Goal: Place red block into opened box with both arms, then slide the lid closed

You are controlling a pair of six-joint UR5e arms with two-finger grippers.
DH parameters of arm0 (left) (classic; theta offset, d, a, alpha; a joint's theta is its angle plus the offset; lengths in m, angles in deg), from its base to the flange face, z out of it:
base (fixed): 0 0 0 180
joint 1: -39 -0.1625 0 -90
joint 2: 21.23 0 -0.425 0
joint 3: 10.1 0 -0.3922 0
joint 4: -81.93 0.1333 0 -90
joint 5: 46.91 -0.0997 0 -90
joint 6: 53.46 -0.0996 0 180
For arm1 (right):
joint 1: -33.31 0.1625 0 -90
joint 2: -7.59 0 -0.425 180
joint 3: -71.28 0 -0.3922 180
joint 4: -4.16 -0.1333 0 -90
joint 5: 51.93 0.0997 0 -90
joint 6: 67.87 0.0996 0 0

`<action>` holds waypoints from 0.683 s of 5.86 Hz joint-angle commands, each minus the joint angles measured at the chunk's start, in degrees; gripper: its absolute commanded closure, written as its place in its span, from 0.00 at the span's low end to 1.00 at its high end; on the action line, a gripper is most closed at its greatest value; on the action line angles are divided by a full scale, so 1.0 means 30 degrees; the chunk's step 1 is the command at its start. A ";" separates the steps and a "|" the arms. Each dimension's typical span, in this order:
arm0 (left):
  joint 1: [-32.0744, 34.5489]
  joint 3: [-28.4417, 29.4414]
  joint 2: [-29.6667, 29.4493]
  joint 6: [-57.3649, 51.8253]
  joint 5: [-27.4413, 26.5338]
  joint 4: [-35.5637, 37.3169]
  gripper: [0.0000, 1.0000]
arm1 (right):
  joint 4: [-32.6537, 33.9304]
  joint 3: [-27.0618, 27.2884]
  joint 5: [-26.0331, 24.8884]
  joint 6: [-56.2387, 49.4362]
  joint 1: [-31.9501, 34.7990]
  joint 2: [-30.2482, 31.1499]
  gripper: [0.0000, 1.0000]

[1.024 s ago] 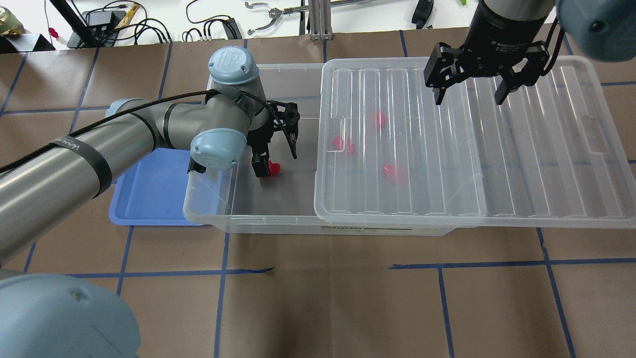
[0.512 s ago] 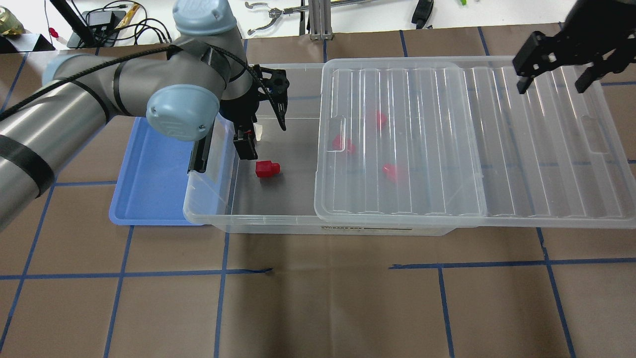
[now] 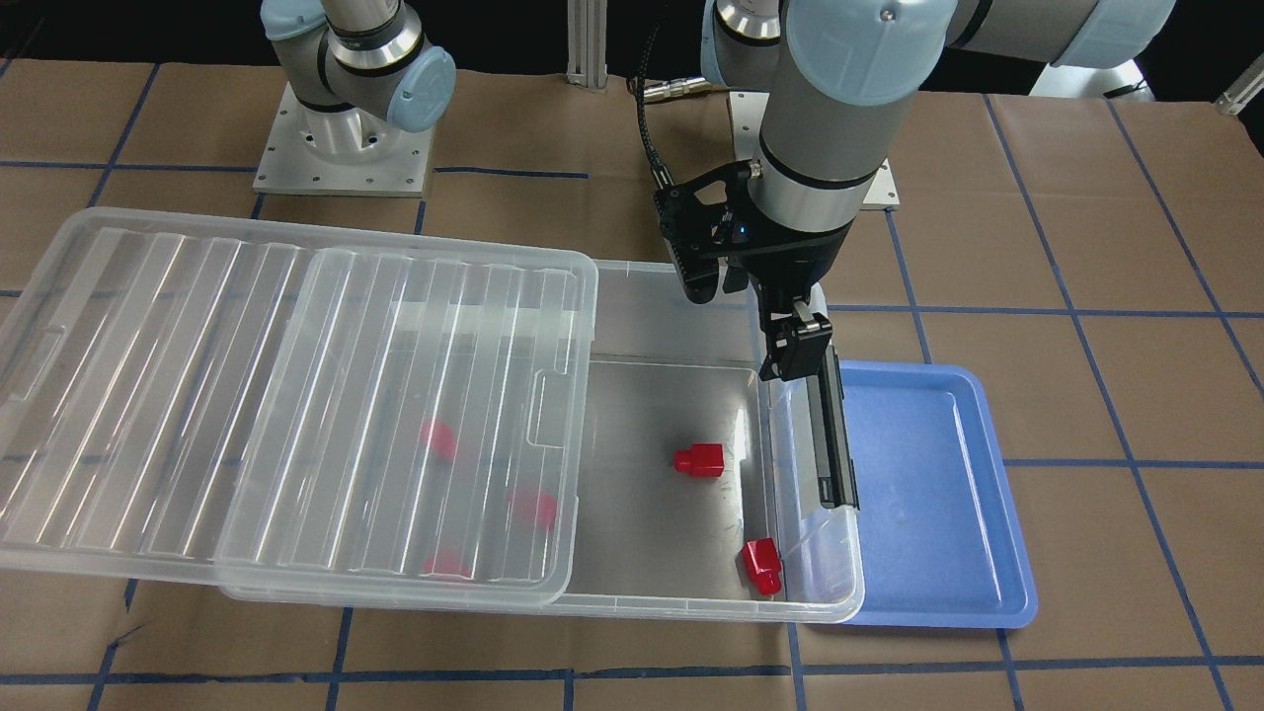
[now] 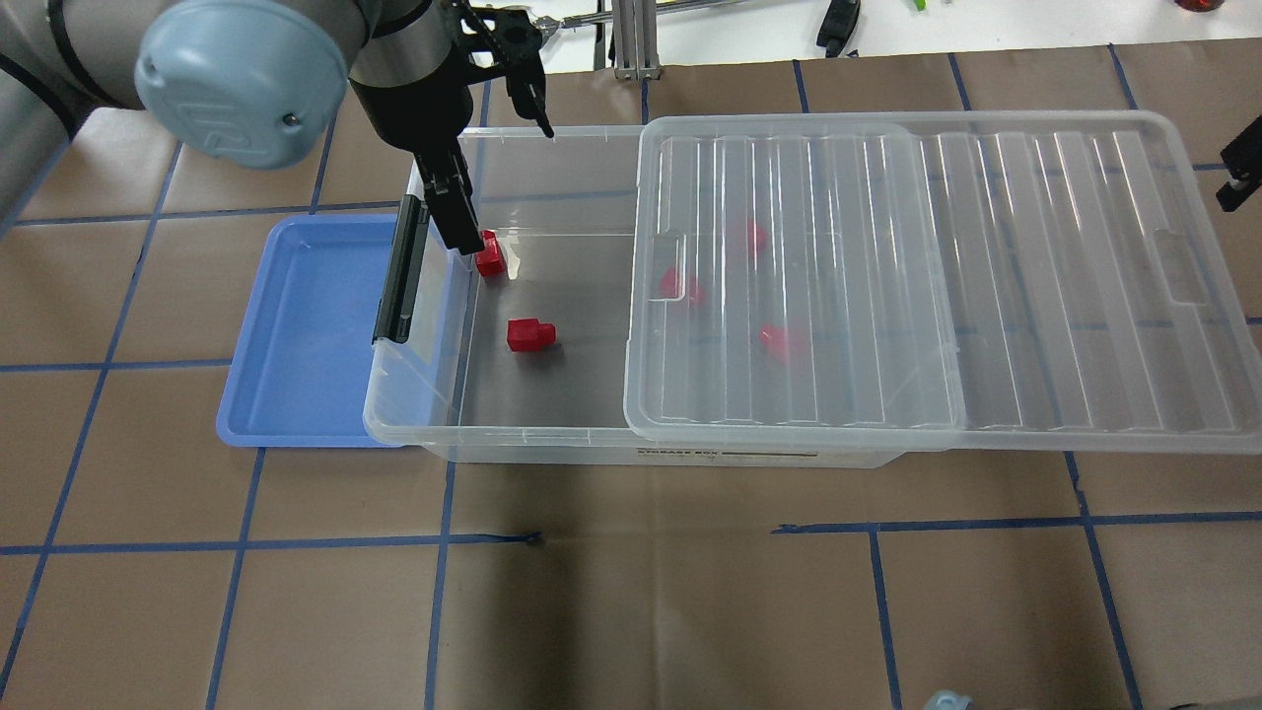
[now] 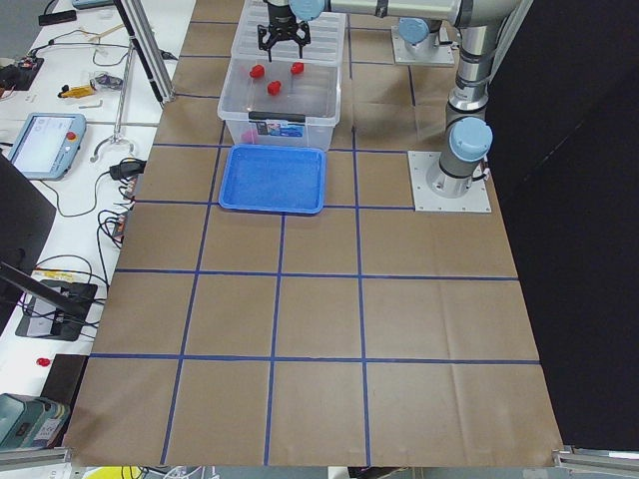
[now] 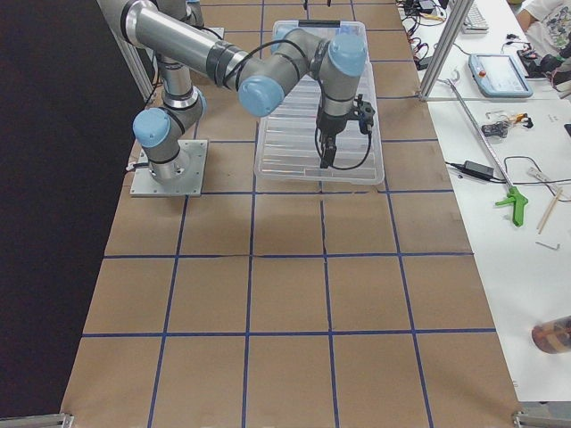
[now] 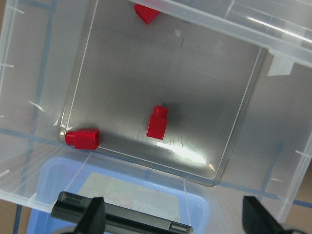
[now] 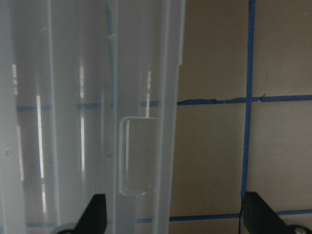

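The left end effector hangs with its jaws spread wide and nothing between them, above the uncovered left end of the box. One of its fingers is high above the short wall that carries the black latch bar. Its wrist camera looks straight down into the open section.

There the red block lies on the box floor, clear of every wall and touching nothing else, its narrower stub lying level with the floor. A second red block sits in the corner on the latch side, away from the robot, far below the raised finger. Three more red blocks show as blurred pink shapes through the lid.

The lid covers the right part of the box and runs well past its right end over the surface, brown paper marked with a grid of blue tape.

The right end effector, jaws also wide apart and empty, is above the lid's outer end beside the tab recess. Only a sliver of it shows at the edge of the overhead view.

A blue tray lies against the latch end of the box.
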 commanded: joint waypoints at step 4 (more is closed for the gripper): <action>-0.1712 -0.0266 0.2191 1.0095 -0.0457 -0.1535 0.02 | 0.4912 0.3368 -0.1687 -0.0400 -0.1181 -0.0805 0.00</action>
